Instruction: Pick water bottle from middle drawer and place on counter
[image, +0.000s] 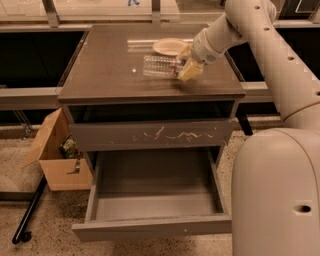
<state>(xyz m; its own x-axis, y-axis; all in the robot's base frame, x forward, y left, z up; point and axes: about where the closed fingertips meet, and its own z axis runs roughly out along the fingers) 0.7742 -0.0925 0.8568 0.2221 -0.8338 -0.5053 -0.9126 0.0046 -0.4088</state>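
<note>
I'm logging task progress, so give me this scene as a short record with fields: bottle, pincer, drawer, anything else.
water bottle: lying on its side on the counter
pincer: at the bottle's end nearest the arm, low over the counter
middle drawer: pulled open, no bottle inside
bowl: on the counter, just behind the bottle
cardboard box: on the floor beside the cabinet

text: none legible | end effector (186, 68): at water bottle (159, 66), counter (107, 67)

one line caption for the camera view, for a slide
Gripper at one end of the water bottle lying on the counter near a bowl; middle drawer open below.
</note>
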